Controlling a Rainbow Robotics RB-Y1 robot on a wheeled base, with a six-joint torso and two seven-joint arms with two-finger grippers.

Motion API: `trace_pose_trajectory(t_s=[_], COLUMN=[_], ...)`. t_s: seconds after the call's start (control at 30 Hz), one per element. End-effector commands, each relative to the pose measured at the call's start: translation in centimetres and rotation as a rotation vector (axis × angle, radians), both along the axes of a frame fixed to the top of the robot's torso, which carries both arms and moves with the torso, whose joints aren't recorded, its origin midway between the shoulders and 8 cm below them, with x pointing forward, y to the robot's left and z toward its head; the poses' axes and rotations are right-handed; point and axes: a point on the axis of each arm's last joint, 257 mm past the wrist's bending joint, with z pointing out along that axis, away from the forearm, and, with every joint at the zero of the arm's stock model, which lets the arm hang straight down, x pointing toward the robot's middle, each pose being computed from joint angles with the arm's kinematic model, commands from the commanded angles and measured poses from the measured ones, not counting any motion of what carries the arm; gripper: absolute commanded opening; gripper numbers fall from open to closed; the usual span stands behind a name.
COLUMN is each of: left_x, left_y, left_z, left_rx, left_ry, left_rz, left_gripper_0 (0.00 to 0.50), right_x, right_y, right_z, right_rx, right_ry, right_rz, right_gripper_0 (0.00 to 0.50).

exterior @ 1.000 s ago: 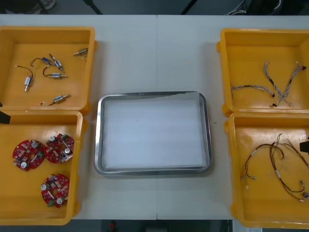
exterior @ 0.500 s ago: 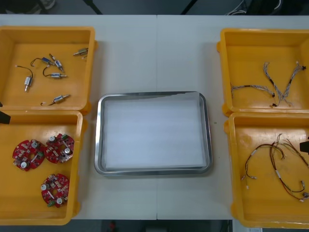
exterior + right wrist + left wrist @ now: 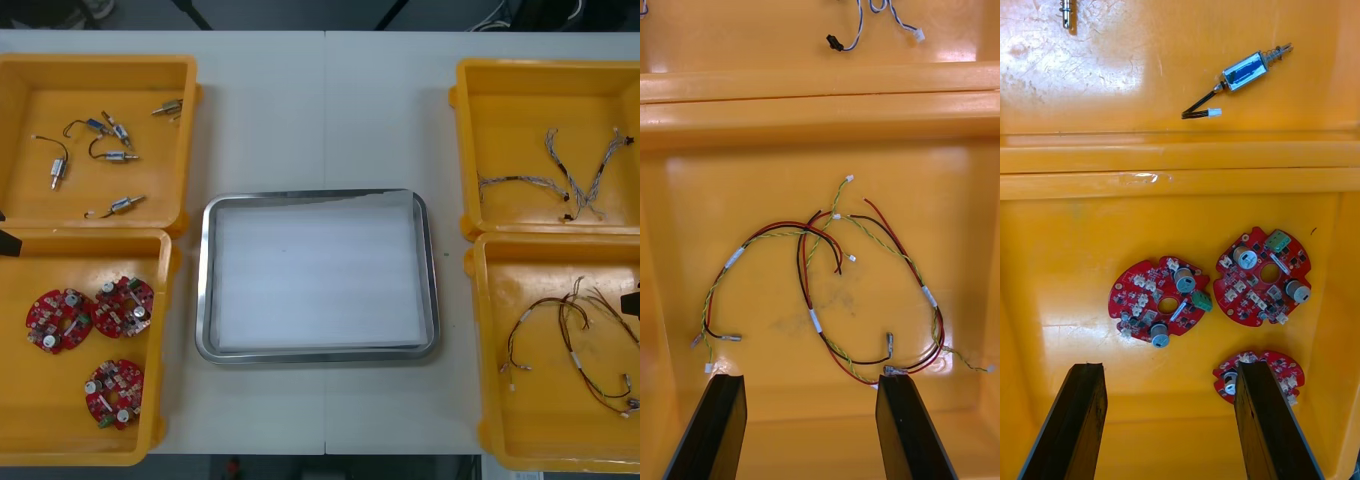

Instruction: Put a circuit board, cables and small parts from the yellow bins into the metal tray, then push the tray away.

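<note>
Hovering at square one | metal tray [image 3: 203, 280] bare, mid-worktop [image 3: 320, 110] | left gripper [image 3: 1169, 371] jaws spread over circuit boards [image 3: 1159, 301] | right gripper [image 3: 811, 379] jaws spread over red and yellow cables [image 3: 813, 319] | every pick plus the push left, I'd say

Three cameras: one overhead, one on each wrist.
Front view looks steeply down from high up on the table [image 3: 320, 110]; the whole layout is in frame, metal tray [image 3: 203, 290] at centre. Left wrist view sits close over the lower-left yellow bin [image 3: 40, 410], facing down past the spread left gripper [image 3: 1169, 371] onto the circuit boards [image 3: 1247, 289]. Right wrist view sits close over the lower-right yellow bin [image 3: 540, 430], past the spread right gripper [image 3: 811, 381] onto the red and yellow cables [image 3: 814, 319]. Each wrist view shares its bin with the front view.
</note>
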Motion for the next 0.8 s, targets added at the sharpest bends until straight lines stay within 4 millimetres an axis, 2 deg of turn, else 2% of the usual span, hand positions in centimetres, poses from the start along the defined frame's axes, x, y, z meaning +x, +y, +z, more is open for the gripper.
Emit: trace_pose_trajectory(t_s=[0.03,0.8], left_x=[-0.36,-0.36], left_y=[1.97,1.97], left_z=[1.20,1.20], left_rx=[0.073,0.073], left_ry=[-0.009,-0.009], left_rz=[-0.026,-0.026], left_gripper_0=[0.500,0.500], right_x=[-0.55,-0.55], right_y=[-0.85,-0.85], right_z=[0.55,0.55], right_rx=[-0.053,-0.053], right_ry=[0.000,0.000], right_rz=[0.014,0.014], right_gripper_0=[0.500,0.500])
